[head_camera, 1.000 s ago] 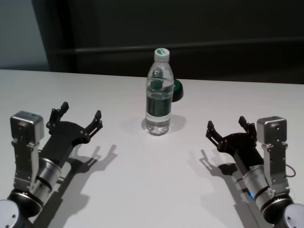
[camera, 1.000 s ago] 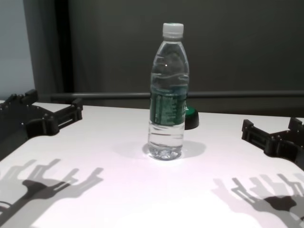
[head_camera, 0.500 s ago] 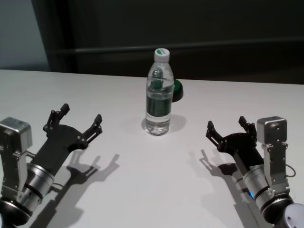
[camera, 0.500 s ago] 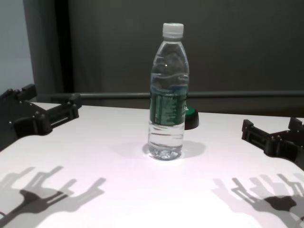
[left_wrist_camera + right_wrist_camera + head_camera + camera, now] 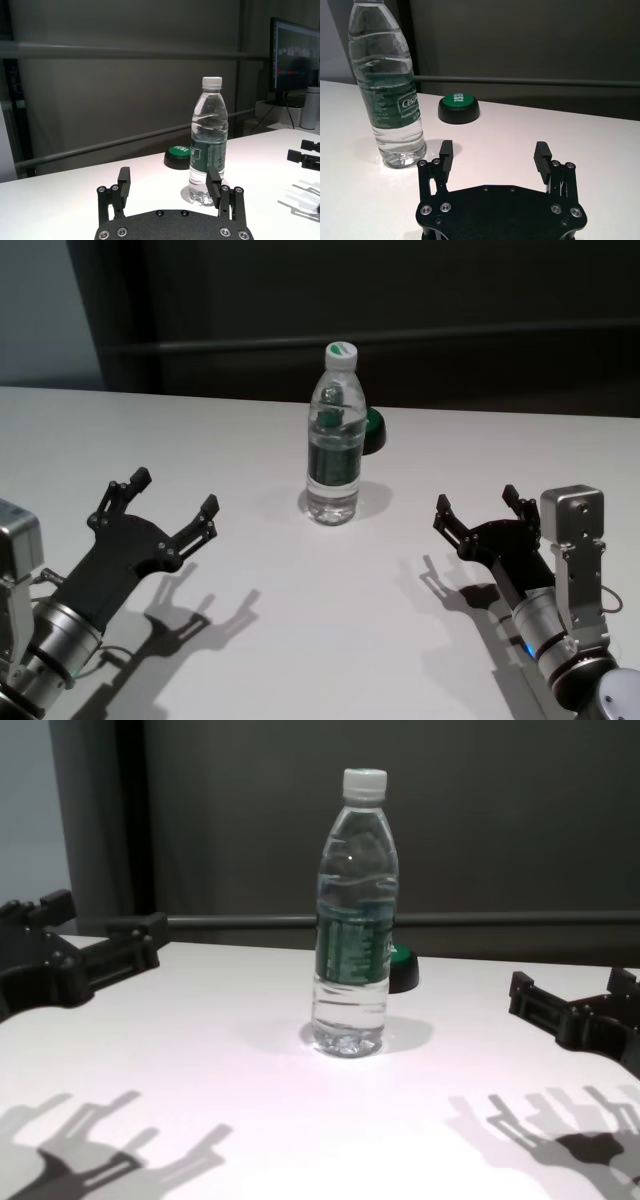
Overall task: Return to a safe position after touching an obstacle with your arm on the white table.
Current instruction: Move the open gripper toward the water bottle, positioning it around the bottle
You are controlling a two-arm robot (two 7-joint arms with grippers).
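A tall clear water bottle (image 5: pixel 334 433) stood upright near the middle of the white counter (image 5: pixel 300 620). It had a white cap and a dark green band around it. Just behind the bottle sat a small black puck with a green top (image 5: pixel 372 430).

The left claw (image 5: pixel 172 504) hung above the counter on the left side, well apart from the bottle. Its two black fingers (image 5: pixel 124 179) were spread wide apart, and it held nothing. It made a dark shadow (image 5: pixel 195 625) on the counter below.

The right claw (image 5: pixel 478 505) was low over the counter on the right side, also well apart from the bottle. Its fingers (image 5: pixel 540 154) were spread apart too, with nothing between them.

Both claws pointed toward the far side of the counter, with the bottle between them and farther back.
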